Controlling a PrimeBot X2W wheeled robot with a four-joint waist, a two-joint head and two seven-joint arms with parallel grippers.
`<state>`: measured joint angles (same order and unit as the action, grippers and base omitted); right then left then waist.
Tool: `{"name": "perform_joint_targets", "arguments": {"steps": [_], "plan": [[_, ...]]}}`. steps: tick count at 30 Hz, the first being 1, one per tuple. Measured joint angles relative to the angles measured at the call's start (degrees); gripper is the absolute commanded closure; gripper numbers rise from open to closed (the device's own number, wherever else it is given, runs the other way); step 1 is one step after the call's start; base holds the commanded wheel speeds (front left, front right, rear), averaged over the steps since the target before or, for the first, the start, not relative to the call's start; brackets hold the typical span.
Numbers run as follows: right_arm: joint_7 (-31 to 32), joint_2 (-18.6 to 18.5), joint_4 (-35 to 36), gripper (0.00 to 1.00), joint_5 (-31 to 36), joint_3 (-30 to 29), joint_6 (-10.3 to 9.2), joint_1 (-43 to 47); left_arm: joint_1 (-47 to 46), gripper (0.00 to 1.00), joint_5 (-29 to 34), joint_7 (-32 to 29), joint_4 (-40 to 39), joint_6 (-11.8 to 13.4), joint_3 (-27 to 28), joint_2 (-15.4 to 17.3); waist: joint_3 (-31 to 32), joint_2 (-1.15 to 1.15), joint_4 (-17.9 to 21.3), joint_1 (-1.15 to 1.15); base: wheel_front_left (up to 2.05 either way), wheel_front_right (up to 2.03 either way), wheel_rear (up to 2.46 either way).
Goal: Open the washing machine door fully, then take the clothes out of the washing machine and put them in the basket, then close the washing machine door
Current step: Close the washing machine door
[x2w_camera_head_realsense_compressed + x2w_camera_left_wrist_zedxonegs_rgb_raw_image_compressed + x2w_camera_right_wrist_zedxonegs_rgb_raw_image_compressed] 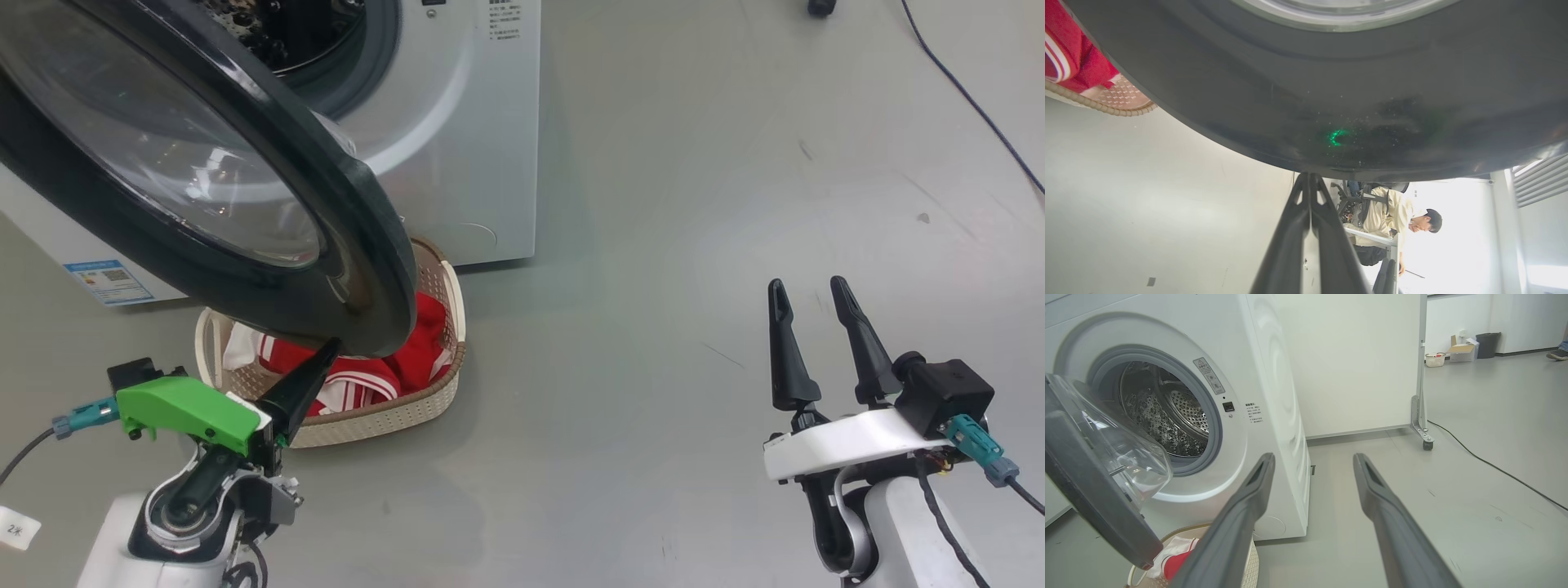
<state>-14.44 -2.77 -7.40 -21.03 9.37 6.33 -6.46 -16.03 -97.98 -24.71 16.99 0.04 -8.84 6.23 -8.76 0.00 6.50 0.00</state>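
White washing machine (482, 122), steel drum (1163, 412) bare: closing step in hand, by my reading.
Black-rimmed washing machine door (359, 220) hangs half swung over the basket (384, 412), just beside the washer's front, red clothes (420, 343) inside. Left gripper (329, 347), fingers pressed together, tips at the door's lower rim; right gripper (808, 286) spread, empty, well apart. Next move: push the rim toward the opening till it latches.

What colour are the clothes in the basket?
Red with white stripe trim, plus some white fabric. The clothes in the basket show best in the head view.
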Motion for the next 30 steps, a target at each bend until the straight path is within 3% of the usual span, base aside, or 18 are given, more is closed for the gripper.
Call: {"name": "perform_joint_targets", "arguments": {"steps": [3, 6, 10, 14, 19, 23, 30], "plan": [[0.00, 0.00, 0.12, 0.00, 0.18, -0.21, 0.00, 0.13, 0.87, 1.00, 4.59, -0.01, -0.31, -1.90, -2.58, 2.10, 0.72, 0.00, -1.63, 0.00, 0.00, 0.00, 0.00], [0.00, 0.01, 0.20, 0.00, 0.48, -0.33, 0.00, 0.59, 2.24, 1.00, 5.30, 0.12, -0.60, -3.56, -3.07, 2.26, 1.48, 0.00, -3.33, 0.00, 0.00, 0.00, 0.00], [0.00, 0.03, 0.20, 0.00, 0.55, -0.46, 0.01, 1.44, 3.22, 1.00, 12.66, 2.05, -0.93, -5.33, -5.02, 5.43, 2.48, 0.00, -5.55, 0.00, 0.00, 0.00, 0.00], [0.00, 0.07, 0.14, 0.00, 1.02, -0.09, 0.05, 1.74, 4.72, 1.00, 15.94, 4.83, -1.24, -5.47, -5.42, 6.71, 3.51, 0.00, -7.35, 0.00, 0.00, 0.00, 0.00], [0.00, 0.11, 0.01, 0.00, 1.03, 0.10, 0.05, 2.68, 5.56, 1.00, 24.53, 9.90, -2.60, -6.11, -6.50, 8.94, 4.86, 0.00, -8.82, 0.00, 0.00, 0.00, 0.00], [0.00, 0.11, -0.07, 0.00, 1.03, 0.43, 0.07, 3.22, 6.44, 1.00, 26.03, 12.81, -3.58, -6.49, -7.22, 8.59, 5.65, 0.00, -9.66, 0.00, 0.00, 0.00, 0.00], [0.00, 0.19, -0.08, 0.00, 1.04, 1.05, 0.08, 3.39, 8.33, 1.00, 35.79, 21.30, -4.52, -6.92, -8.66, 9.66, 6.06, 0.00, -10.23, 0.00, 0.00, 0.00, 0.00]]}}
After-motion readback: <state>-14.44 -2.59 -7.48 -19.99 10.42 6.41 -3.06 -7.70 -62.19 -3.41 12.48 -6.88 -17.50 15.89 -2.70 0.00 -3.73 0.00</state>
